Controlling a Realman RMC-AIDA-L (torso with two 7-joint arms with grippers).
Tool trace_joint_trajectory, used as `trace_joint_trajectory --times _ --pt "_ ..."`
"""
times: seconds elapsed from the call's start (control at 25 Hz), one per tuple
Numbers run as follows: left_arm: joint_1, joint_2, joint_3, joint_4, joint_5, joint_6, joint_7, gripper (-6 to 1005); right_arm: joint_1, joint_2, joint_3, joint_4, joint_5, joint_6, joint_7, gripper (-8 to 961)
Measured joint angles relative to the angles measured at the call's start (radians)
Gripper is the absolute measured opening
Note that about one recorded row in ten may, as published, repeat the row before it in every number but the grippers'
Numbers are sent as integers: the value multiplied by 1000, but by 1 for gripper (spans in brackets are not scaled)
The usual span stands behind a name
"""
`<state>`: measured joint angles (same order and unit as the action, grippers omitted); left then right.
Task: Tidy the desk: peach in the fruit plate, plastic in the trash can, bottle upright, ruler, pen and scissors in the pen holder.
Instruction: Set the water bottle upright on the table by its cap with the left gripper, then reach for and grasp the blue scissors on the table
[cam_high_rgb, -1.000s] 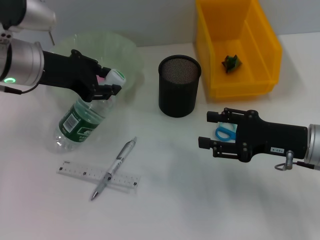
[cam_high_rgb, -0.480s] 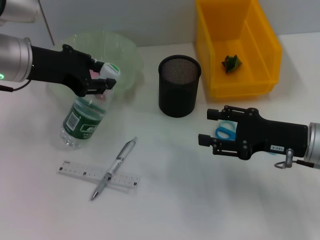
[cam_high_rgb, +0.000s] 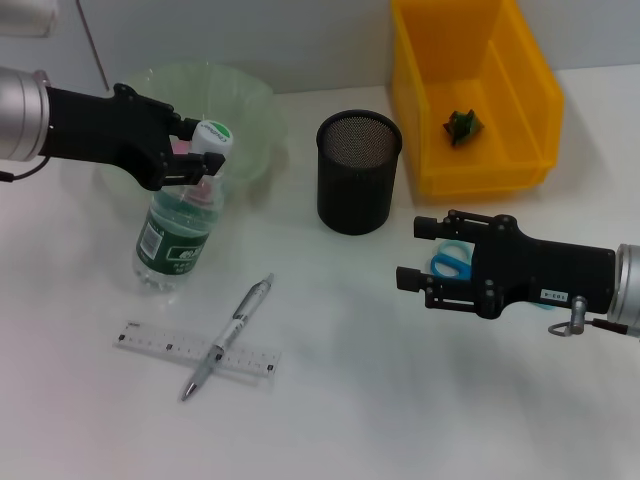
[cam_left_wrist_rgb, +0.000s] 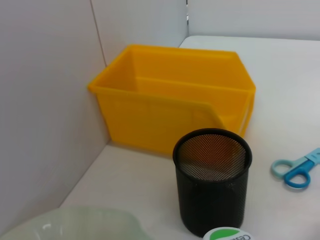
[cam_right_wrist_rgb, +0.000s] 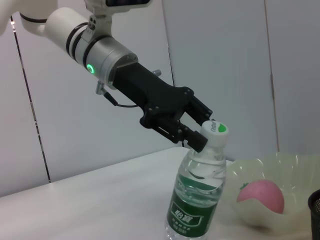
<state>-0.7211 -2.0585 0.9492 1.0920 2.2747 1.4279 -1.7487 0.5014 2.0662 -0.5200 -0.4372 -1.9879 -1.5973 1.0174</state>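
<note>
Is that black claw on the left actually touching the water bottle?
Touching. In the right wrist view, the left gripper pinches the bottle at its neck, just under the cap.

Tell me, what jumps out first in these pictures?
The left gripper clamps the neck of a green-labelled bottle, nearly upright before a pale bowl holding a peach. A bright yellow bin stands at the back right, a black mesh holder beside it. The right gripper hovers open above blue scissors.

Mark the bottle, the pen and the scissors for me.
bottle (cam_high_rgb: 176, 243), head view, on its green label.
pen (cam_high_rgb: 232, 332), head view, mid-barrel, where it crosses the ruler.
scissors (cam_left_wrist_rgb: 296, 170), left wrist view, on a blue handle.
</note>
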Motion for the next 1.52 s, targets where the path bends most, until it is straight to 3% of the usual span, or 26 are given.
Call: trace_joint_trajectory --times 0.6,0.84,0.96,1.52 --pt "11 14 -50 13 -62 65 4 431 5 0 0 0 0 11 0 722" --pt "11 13 -47 13 -62 63 6 336 7 0 0 0 0 11 0 722" --pt "10 11 -47 13 -62 63 7 233 7 0 0 0 0 11 0 723" --pt "46 14 -64 2 -168 79 -1 263 5 0 0 0 0 6 1 722"
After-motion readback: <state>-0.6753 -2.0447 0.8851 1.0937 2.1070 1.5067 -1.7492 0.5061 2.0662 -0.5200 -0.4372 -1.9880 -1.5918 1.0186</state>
